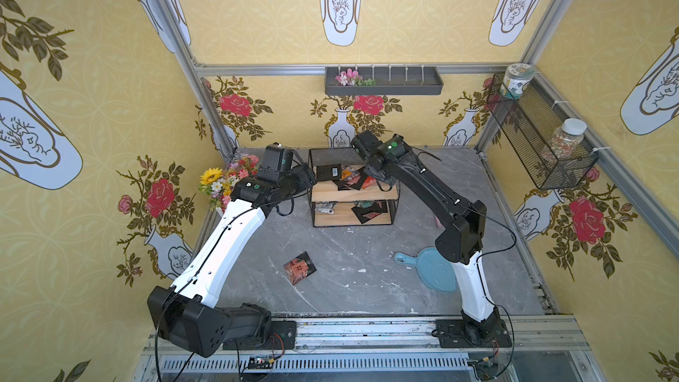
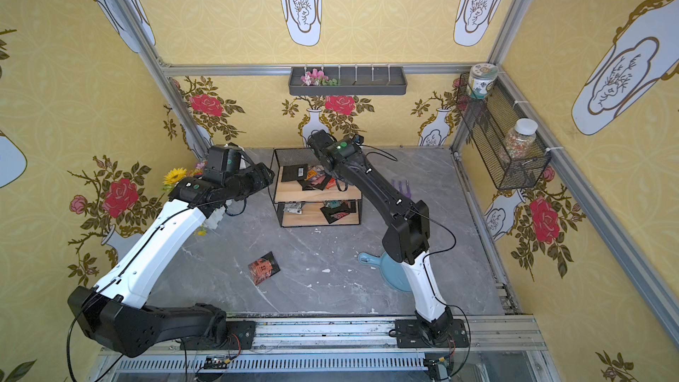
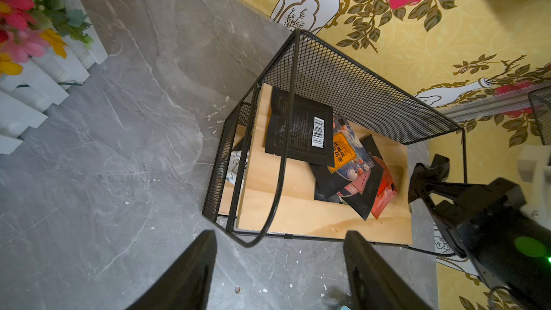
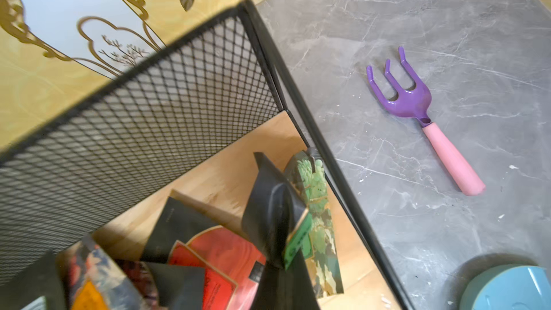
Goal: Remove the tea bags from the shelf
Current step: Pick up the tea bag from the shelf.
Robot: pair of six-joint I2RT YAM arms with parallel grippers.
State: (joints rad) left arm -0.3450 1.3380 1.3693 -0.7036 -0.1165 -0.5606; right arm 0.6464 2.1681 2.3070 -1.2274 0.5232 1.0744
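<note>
Black and red, one loose tea bag [image 1: 299,267] lies flat on the grey table [image 1: 349,288], near the front and well apart from both grippers. Look past it and you see the shelf [image 1: 330,190]. On its lower board [image 1: 330,219] lie a few tea bags [image 1: 369,212], and both grippers are up higher than these. Your left gripper [image 3: 280,243] hangs just beside the left end of the shelf. Its jaws are spread wide with nothing between them. On the top board [image 3: 298,213] the barcode tea bag [image 3: 298,126] lies nearest that gripper, resting on a messy pile of tea bags [image 3: 357,174]. Your right gripper [image 4: 277,210] is at the right end of the top board. Its jaws are pressed together on a green tea bag [image 4: 316,204], which is tilted up right by the side wire [image 4: 328,174], in front of the mesh back [image 4: 149,108]
</note>
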